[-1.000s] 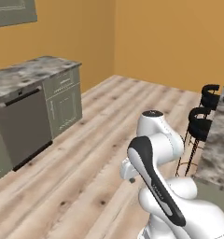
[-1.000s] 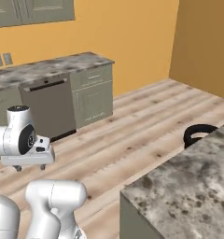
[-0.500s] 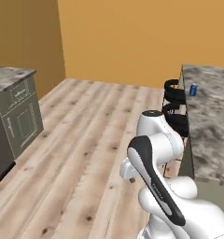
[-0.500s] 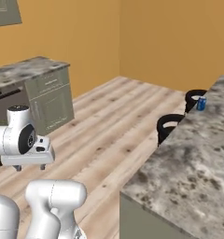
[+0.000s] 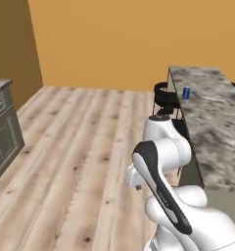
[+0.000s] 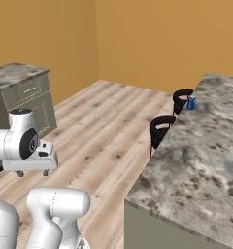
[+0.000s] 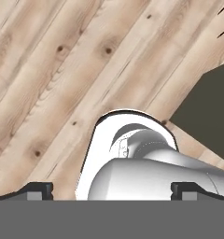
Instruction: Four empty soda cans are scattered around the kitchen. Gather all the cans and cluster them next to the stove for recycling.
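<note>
Our claw (image 7: 111,190) hangs over the wood plank floor (image 7: 62,70), its two dark tips spread as wide as they go with nothing between them. Out ahead, we see a blue can (image 5: 186,92) standing upright on the stone desk (image 5: 212,127), near the far end and close to the edge facing the floor (image 5: 80,147). Two black stools (image 6: 162,127) stand just beside that desk (image 6: 201,160), one right by the can (image 6: 191,103). Grey-green cabinets (image 6: 28,92) line the orange wall (image 5: 114,39).
</note>
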Robot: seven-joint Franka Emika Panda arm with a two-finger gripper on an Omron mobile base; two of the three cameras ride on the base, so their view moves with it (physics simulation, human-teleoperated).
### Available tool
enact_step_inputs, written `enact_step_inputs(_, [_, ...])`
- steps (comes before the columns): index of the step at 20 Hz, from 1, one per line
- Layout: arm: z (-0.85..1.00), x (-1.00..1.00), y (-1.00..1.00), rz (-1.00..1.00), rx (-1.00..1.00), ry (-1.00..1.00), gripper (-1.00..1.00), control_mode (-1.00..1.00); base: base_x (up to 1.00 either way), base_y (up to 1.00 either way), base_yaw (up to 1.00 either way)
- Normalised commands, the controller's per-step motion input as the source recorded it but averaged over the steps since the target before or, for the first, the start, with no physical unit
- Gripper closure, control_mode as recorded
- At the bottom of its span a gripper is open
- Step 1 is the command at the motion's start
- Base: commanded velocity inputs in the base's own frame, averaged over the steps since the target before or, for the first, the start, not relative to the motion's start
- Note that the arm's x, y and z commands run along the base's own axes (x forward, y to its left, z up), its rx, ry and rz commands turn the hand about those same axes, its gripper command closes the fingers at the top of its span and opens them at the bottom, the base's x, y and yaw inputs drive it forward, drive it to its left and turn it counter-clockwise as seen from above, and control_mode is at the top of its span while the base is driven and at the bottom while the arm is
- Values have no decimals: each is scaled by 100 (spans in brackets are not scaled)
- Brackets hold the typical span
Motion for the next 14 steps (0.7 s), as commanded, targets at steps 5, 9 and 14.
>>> enact_step_inputs(5, [0,0,0,0,0,0,-100,100,75,23,-10])
enact_step_inputs(9, [0,0,0,0,0,0,-100,100,75,21,-6])
enact_step_inputs(14, [0,0,0,0,0,0,-100,100,59,40,-13])
